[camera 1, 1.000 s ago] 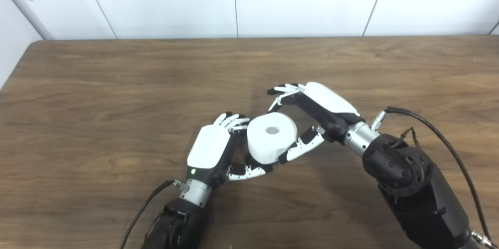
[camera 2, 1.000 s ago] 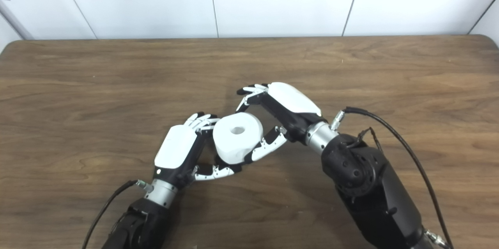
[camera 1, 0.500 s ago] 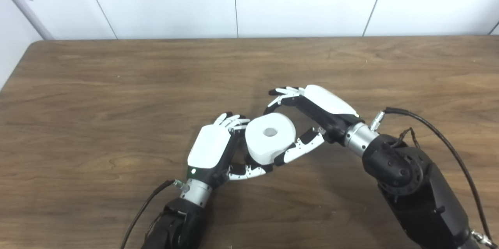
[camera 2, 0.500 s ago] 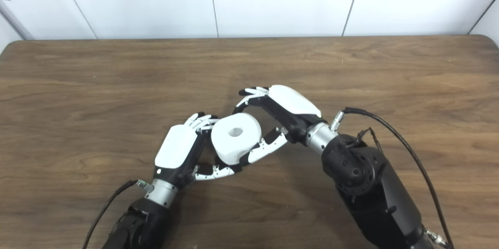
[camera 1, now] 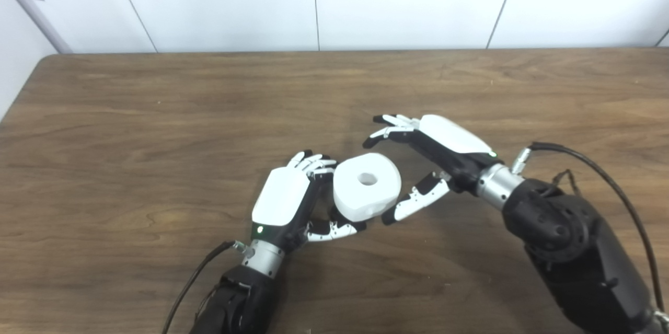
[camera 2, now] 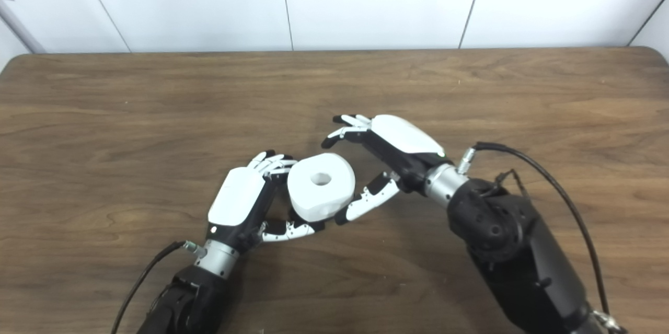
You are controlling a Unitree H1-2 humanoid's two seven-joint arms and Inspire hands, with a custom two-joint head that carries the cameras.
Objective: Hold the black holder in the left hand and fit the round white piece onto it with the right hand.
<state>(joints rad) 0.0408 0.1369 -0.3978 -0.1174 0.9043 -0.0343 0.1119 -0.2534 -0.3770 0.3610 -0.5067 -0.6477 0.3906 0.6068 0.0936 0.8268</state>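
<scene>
Brown table [camera 1: 157, 114]: left hand [camera 1: 292, 198] closed round the hidden holder, white piece [camera 1: 367, 185] seated atop; right hand [camera 1: 428, 161] open, empty, just beside; risk: piece, possibly unseated, tips off.

The right robot hand [camera 1: 436, 159] has drawn back to the right from the round white piece [camera 1: 367, 185], its fingers [camera 1: 389, 126] and thumb now spread apart and clear of it, where a second ago they closed around the piece. The piece itself has settled a little lower and to the right against the left robot hand [camera 1: 292, 203].
</scene>
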